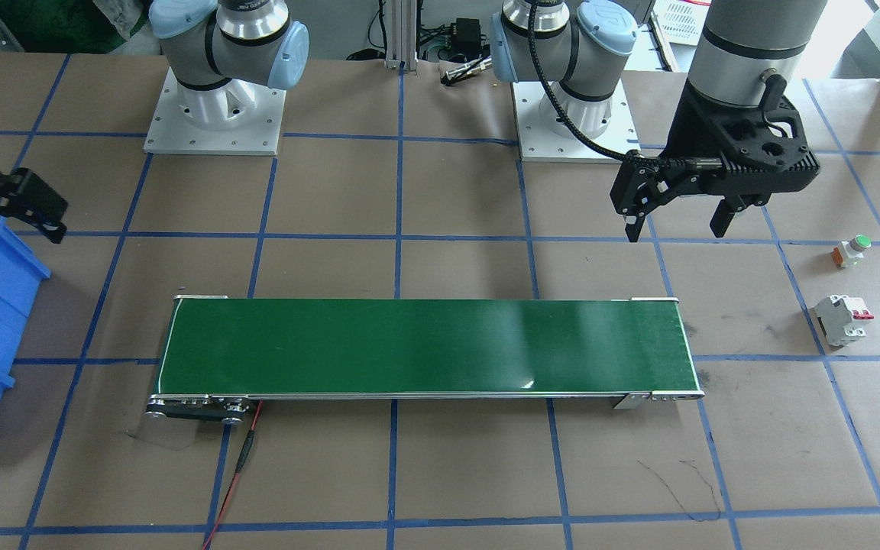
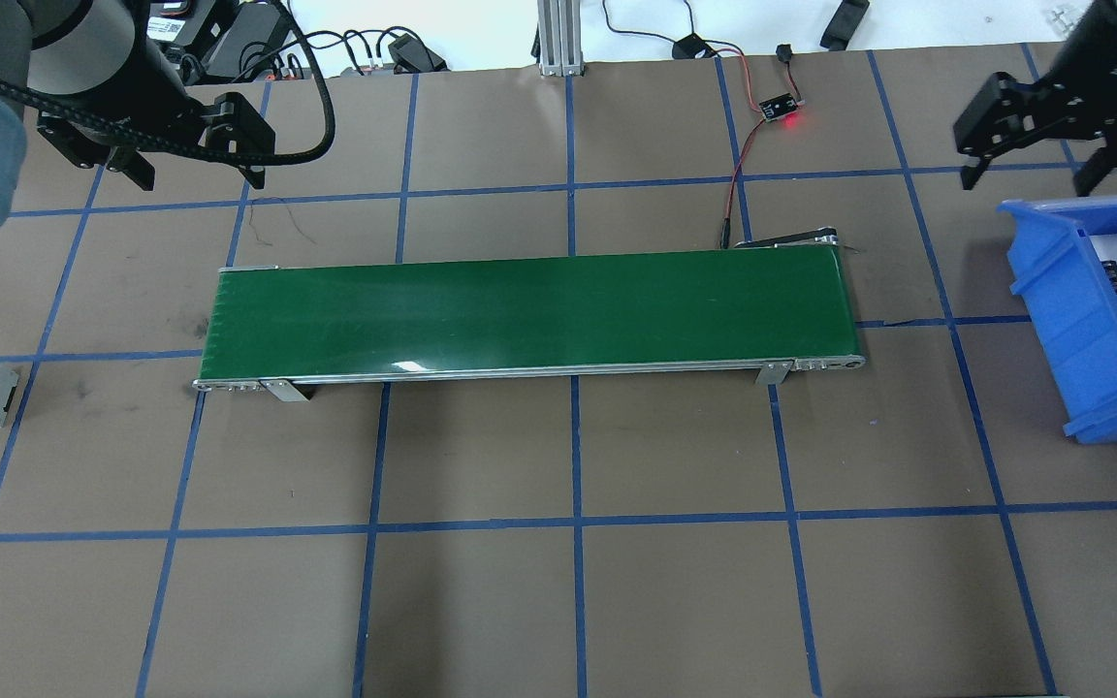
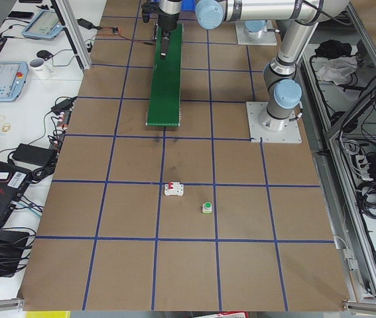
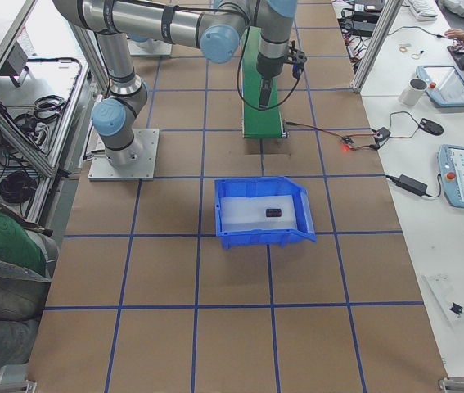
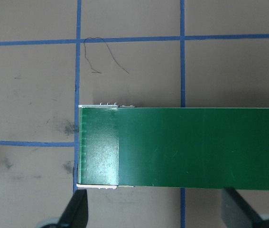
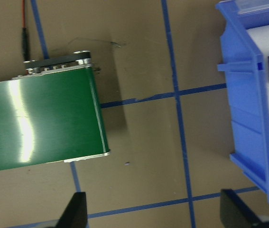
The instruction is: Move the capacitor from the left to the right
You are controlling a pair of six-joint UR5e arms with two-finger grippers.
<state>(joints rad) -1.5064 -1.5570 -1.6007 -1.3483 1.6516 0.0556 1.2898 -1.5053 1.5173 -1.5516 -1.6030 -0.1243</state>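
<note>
The capacitor is lying inside the blue bin, on the robot's right side of the bench. It is showing as a small black thing on the bin's white bottom. It is too small for me to see any stripe on it. Nothing is touching it.

The right pincer is hanging in the air just past the bin's far edge. Its two fingers are standing wide apart and are holding nothing. Its own camera is looking down at the bare bench between the end of the green belt and the bin.

The left pincer is hanging over the bench near the other end of the belt. Its fingers are spread wide too, and nothing is between them. The belt is lying flat in the middle of the bench.

A white breaker with a red lever is sitting on the bench at the robot's left, well apart from the belt. A little button with a green cap is sitting near it, not touching it. A small board with a red light is glowing on the far side of the bench, and a red wire is running from it to the belt's end near the bin.
</note>
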